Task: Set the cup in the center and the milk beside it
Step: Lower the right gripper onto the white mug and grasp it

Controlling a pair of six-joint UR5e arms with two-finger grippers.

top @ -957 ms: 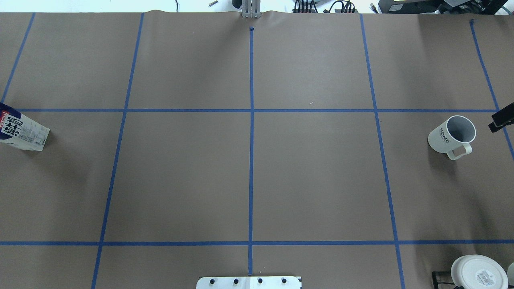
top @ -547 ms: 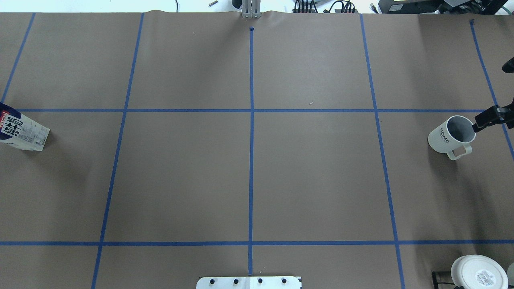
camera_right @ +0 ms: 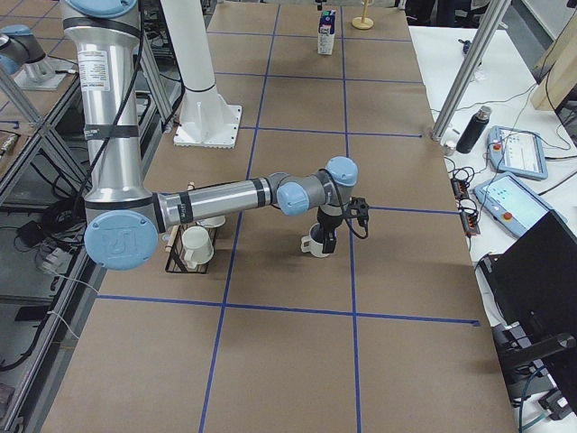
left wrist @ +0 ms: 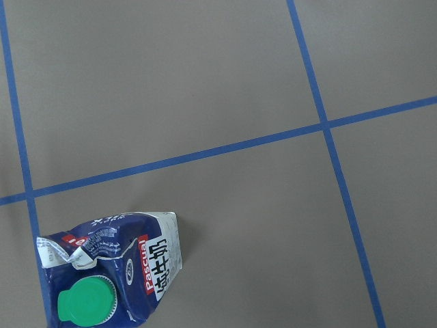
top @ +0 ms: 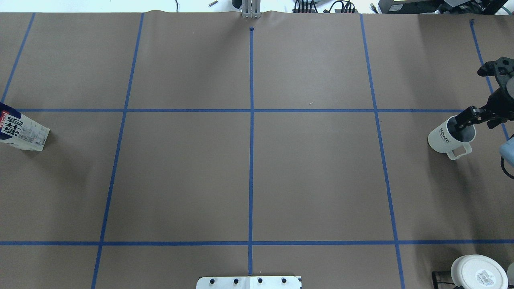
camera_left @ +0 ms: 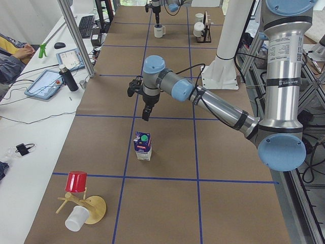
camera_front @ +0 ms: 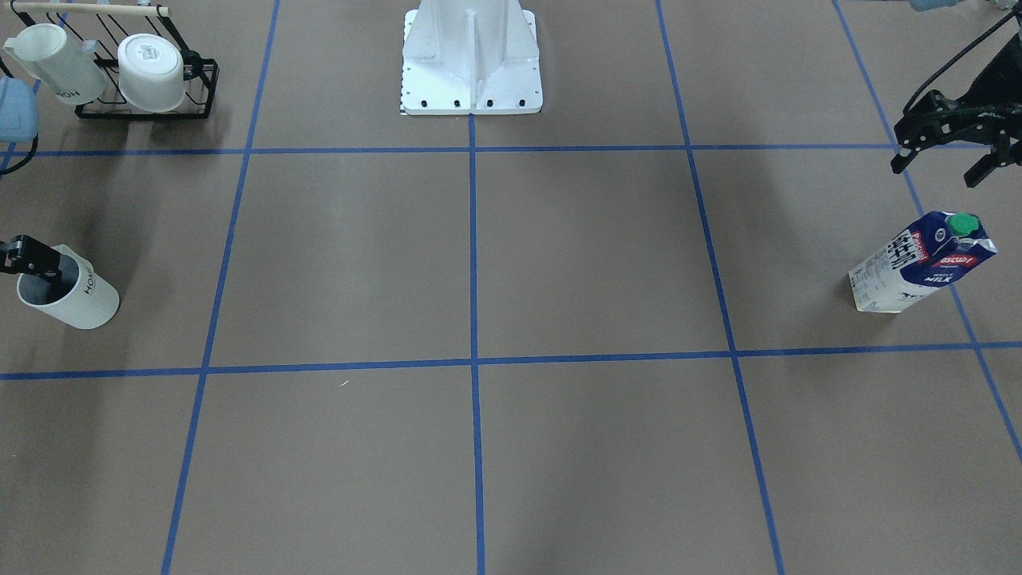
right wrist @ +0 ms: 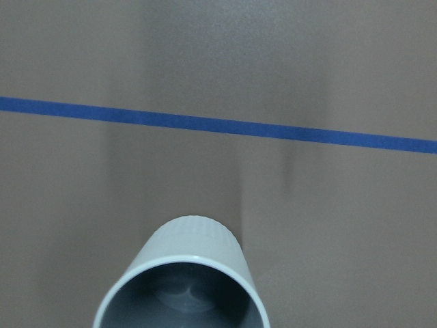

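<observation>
The cup (top: 446, 138), white with "HOME" lettering, stands at the table's right side; it also shows in the front view (camera_front: 76, 299) and fills the bottom of the right wrist view (right wrist: 181, 287). My right gripper (top: 469, 98) is open above it, with one finger (top: 466, 119) over the cup's mouth at its rim. The milk (top: 22, 132) stands upright at the far left, green cap up (camera_front: 918, 263) (left wrist: 109, 273). My left gripper (camera_front: 942, 164) hangs open and empty above the table, on the robot's side of the milk, apart from it. The center (top: 251, 110) is bare.
A black rack with two white mugs (camera_front: 144, 72) stands near the robot's right, close to the cup. The white robot base plate (camera_front: 471, 56) sits at the near middle edge. A wooden stand with a red cup (camera_left: 76, 183) is beyond the milk at the table's left end.
My right gripper has come in from the right edge toward the cup; one finger now reaches over its mouth. The cup and the milk have not moved.
</observation>
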